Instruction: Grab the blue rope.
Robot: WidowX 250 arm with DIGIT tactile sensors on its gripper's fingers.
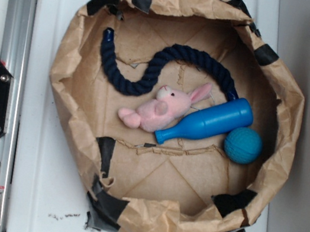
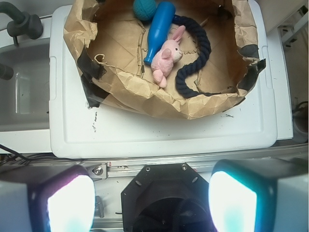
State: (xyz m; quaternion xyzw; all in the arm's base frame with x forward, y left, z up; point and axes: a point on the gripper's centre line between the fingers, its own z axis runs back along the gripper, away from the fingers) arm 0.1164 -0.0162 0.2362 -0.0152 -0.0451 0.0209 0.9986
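Note:
The blue rope (image 1: 145, 69) is a thick navy twisted cord lying in a wavy line across the far side of a brown paper basin (image 1: 70, 86). In the wrist view the blue rope (image 2: 195, 60) curls along the basin's right side, beside the pink bunny. My gripper (image 2: 152, 200) is open, its two glowing pads wide apart with nothing between them. It hovers over the black robot base, well short of the basin and far from the rope. The gripper does not show in the exterior view.
A pink plush bunny (image 1: 159, 111), a bright blue bottle and a teal ball (image 1: 242, 145) lie together in the basin next to the rope. The basin's crumpled walls (image 2: 145, 99) stand up around them. It sits on a white lid (image 2: 159, 130); a metal rail (image 1: 10, 78) runs alongside.

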